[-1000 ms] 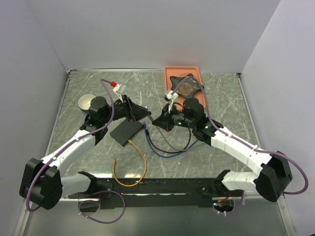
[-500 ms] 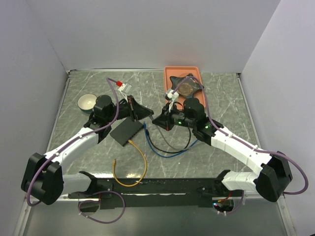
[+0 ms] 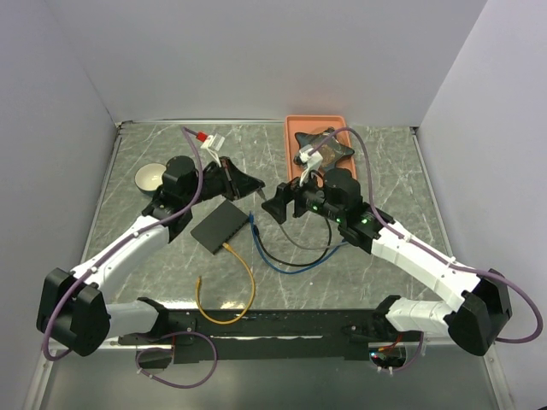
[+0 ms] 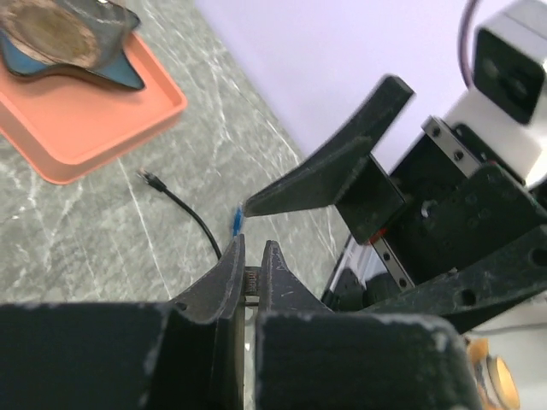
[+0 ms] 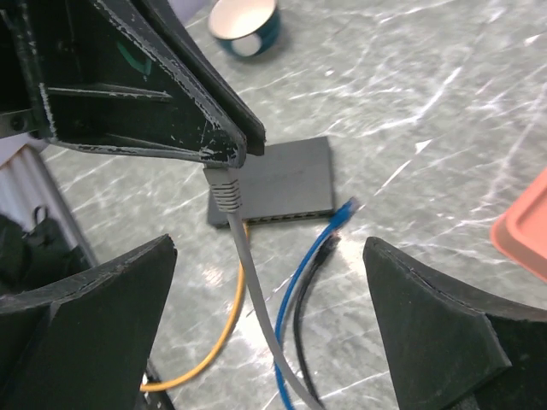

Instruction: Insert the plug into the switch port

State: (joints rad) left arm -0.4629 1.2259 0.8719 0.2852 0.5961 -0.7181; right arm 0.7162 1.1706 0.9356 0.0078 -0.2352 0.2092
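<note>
The left gripper is pressed together on the grey plug. It pinches the head, so only the ribbed boot shows below the fingertips, and the grey cable trails toward the bottom of the right wrist view. The right gripper stands spread wide and holds nothing, one finger on either side of that cable. The step in hand looks like handing the plug over from the left gripper to the right. To insert it afterwards, the plug's nose must face the row of ports — the switch edge turned toward the bottom of the right wrist frame, where the yellow cable meets it. As held, the nose seems to point away, up into the fingers, so a turn of the wrist is likely needed. The right arm should pick a free port beside the yellow one, come in low and level, and steer clear of the blue plug lying just off the switch's right corner. In the top view the switch lies at centre left, and the left fingertips hang to its upper right, apart from it. In the right wrist view the plug overlaps the switch's left corner — how high above it I cannot tell.
</note>
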